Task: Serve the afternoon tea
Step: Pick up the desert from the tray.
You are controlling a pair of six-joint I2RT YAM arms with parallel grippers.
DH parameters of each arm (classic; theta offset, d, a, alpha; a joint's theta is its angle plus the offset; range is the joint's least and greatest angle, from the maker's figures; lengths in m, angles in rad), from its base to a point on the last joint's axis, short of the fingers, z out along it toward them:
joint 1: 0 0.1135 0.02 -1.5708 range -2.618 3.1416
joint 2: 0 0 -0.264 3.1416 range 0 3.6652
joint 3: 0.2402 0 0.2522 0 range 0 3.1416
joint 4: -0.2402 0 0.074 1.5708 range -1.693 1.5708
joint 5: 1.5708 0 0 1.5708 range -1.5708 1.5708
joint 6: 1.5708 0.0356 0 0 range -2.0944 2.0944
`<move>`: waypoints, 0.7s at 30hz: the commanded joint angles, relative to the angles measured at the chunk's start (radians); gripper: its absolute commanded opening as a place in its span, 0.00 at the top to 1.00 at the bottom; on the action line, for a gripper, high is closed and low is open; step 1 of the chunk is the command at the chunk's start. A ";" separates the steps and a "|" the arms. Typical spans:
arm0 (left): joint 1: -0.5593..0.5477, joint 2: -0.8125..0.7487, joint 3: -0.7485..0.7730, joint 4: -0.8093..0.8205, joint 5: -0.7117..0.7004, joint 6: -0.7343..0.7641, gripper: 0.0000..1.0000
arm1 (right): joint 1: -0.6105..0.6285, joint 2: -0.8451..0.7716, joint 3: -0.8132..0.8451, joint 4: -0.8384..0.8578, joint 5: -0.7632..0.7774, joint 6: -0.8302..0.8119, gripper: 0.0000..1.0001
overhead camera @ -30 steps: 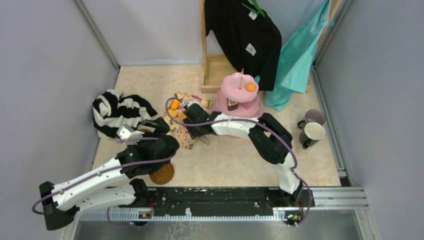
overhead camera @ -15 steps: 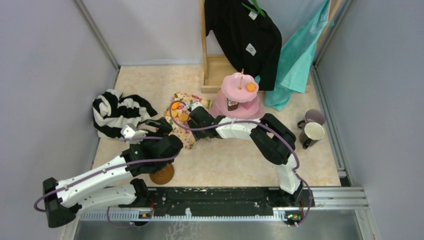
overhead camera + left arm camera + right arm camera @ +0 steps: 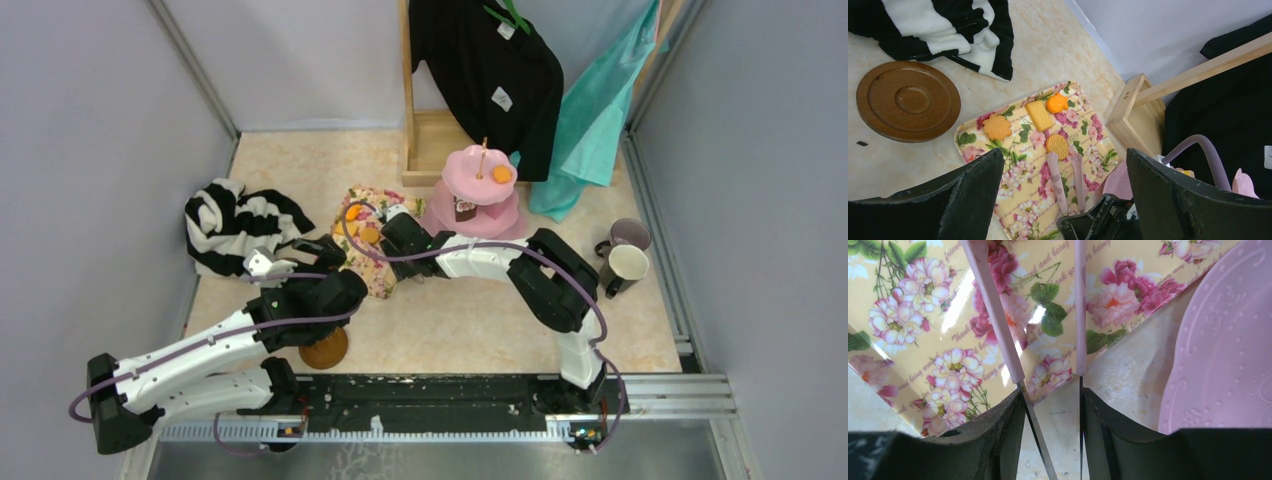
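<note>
Tongs (image 3: 1054,172): pink, 2 arms held between the fingers of the right gripper (image 3: 1052,410), tips apart just beside the round brown biscuit (image 3: 1057,146).
Right gripper: clamped on the tongs, low over the floral tray (image 3: 1088,140).
Left gripper (image 3: 1064,165): jaws wide apart, empty, above the tray.
Tray pastries: 4, namely the biscuit, orange flower (image 3: 997,127), yellow bar (image 3: 1039,115), small orange piece (image 3: 1057,103).
Cake stand (image 3: 478,180): pink, just right of the tray, orange pastry (image 3: 502,174) on the top tier.
Saucers: first saucer (image 3: 908,101) beside the striped garment (image 3: 948,30); second saucer (image 3: 330,352) partly under the left arm.
Mugs: lilac mug (image 3: 630,235) and cream mug (image 3: 625,265), side by side, far right.
</note>
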 commanded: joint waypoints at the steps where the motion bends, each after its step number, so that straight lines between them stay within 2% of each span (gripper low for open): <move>1: 0.003 -0.009 0.021 -0.023 -0.048 -0.061 0.04 | -0.011 -0.070 0.036 -0.008 0.020 -0.006 0.56; 21: 0.005 -0.005 0.032 -0.016 -0.054 -0.057 0.03 | -0.006 -0.011 0.160 -0.079 0.001 -0.030 0.57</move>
